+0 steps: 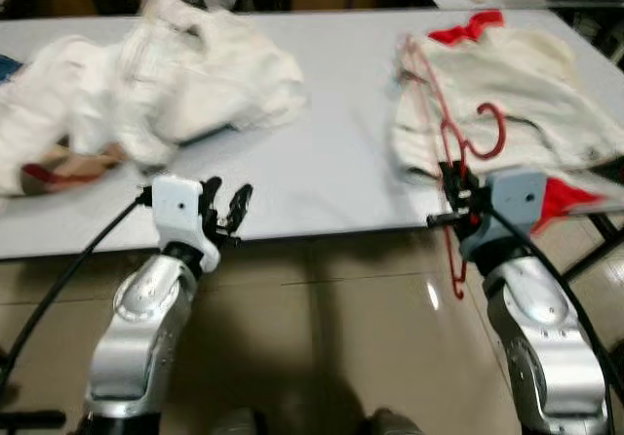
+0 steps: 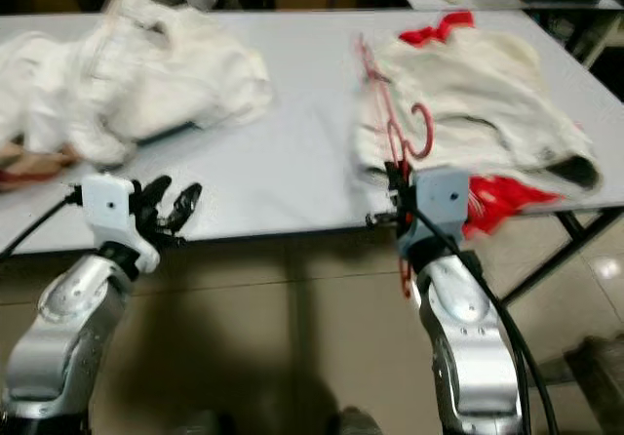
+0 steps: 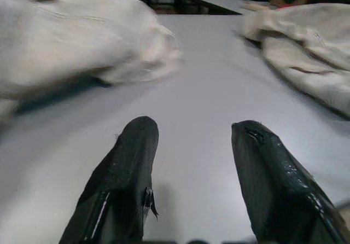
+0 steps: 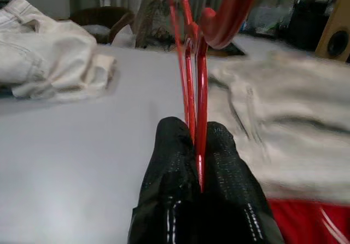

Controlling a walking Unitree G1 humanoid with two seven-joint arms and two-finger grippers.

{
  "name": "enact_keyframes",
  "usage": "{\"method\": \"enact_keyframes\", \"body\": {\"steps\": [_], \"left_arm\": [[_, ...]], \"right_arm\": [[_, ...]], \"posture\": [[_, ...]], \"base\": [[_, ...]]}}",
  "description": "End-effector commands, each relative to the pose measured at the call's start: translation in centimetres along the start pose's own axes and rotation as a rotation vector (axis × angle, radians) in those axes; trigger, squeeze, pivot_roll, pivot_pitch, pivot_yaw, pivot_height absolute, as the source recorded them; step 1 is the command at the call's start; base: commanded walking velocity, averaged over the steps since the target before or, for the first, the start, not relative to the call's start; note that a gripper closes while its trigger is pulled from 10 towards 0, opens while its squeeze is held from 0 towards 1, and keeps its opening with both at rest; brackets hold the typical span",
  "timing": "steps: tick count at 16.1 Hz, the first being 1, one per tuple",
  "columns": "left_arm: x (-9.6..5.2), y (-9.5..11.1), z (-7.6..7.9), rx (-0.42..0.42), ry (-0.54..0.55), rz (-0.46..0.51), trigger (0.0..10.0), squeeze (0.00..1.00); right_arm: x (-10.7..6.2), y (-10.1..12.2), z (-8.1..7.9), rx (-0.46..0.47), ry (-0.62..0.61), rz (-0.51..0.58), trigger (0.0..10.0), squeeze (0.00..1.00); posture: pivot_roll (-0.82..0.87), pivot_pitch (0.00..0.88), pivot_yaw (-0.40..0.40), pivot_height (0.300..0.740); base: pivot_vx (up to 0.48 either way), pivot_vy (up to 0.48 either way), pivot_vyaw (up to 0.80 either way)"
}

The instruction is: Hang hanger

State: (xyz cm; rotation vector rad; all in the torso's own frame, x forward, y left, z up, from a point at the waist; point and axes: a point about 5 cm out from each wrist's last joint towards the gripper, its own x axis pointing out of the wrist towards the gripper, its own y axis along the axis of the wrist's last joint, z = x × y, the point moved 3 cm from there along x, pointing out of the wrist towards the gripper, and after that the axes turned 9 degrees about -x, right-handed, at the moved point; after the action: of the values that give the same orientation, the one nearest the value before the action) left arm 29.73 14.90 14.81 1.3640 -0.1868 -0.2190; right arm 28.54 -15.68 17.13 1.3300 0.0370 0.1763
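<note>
We see a pale grey surface [image 1: 322,162] running across the upper half of the frame in the head views, with tiled floor [image 1: 331,328] below it. Our right gripper [image 4: 196,145] sits at the surface's near edge, right of centre, and its jaws are clenched on the red hanger [image 1: 450,142]. In the right wrist view the two black fingers [image 4: 175,162] press together on the thin red bars, and the hanger's hook [image 4: 227,14] curves above them. In the left eye view the hanger stands steeply, its hook lying over a cream garment [image 1: 507,94], while one red end hangs below the surface edge beside the gripper. The cream garment with red trim is spread at the upper right of the frame, part of it draping over the near edge.

Our left gripper [image 1: 226,208] hovers at the near edge in the lower left of the frame, its jaws released with nothing between them; the left wrist view shows the two fingers [image 3: 123,178] well apart above bare surface. A heap of white clothes [image 1: 146,84] lies at the upper left, apart from both grippers.
</note>
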Motion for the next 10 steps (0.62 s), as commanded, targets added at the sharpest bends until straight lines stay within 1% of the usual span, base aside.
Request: {"method": "enact_keyframes", "body": {"steps": [1, 2, 5, 6, 7, 8, 9, 10], "left_arm": [[0.07, 0.11, 0.45, 0.011, -0.013, 0.001, 10.0, 0.44], [0.05, 0.09, 0.44, 0.011, -0.014, 0.0, 10.0, 0.44], [0.19, 0.22, 0.54, 0.008, -0.017, 0.007, 10.0, 0.44], [0.18, 0.24, 0.72, 0.004, -0.028, 0.01, 10.0, 0.44], [0.12, 0.06, 0.91, -0.017, -0.038, 0.003, 10.0, 0.37], [0.12, -0.09, 0.9, -0.015, -0.033, -0.006, 10.0, 0.3], [0.13, -0.21, 0.98, -0.016, -0.037, -0.011, 10.0, 0.29], [0.16, -0.25, 1.16, -0.014, -0.054, -0.006, 10.0, 0.25]], "right_arm": [[-0.19, 0.09, -0.05, 0.016, 0.026, -0.003, 10.0, 0.0], [-0.26, 0.2, -0.15, 0.001, 0.029, 0.006, 10.0, 0.0], [-0.16, 0.14, -0.34, 0.02, 0.038, 0.008, 10.0, 0.0], [-0.25, -0.18, -0.47, 0.051, 0.047, -0.019, 10.0, 0.0], [-0.37, -0.39, -0.37, 0.047, 0.044, -0.032, 10.0, 0.0], [-0.44, -0.51, -0.29, 0.05, 0.043, -0.04, 10.0, 0.0], [-0.51, -0.61, -0.09, 0.053, 0.03, -0.045, 10.0, 0.0], [-0.67, -0.8, 0.29, 0.074, 0.009, -0.053, 10.0, 0.0]], "posture": [[-0.11, 0.143, 0.016, 0.74], [-0.11, 0.143, 0.016, 0.74], [-0.11, 0.143, 0.016, 0.74], [-0.11, 0.143, 0.016, 0.74], [-0.11, 0.143, 0.016, 0.74], [-0.12, 0.143, 0.021, 0.74], [-0.12, 0.143, 0.022, 0.74], [-0.12, 0.142, 0.022, 0.74]], "base": [[0.0, -0.356, 0.0], [0.0, -0.36, 0.0], [0.0, -0.356, 0.0], [0.0, -0.349, -0.8], [0.0, 0.0, -0.8], [0.0, 0.0, -0.8], [0.0, 0.0, -0.8], [0.0, 0.0, -0.8]]}}
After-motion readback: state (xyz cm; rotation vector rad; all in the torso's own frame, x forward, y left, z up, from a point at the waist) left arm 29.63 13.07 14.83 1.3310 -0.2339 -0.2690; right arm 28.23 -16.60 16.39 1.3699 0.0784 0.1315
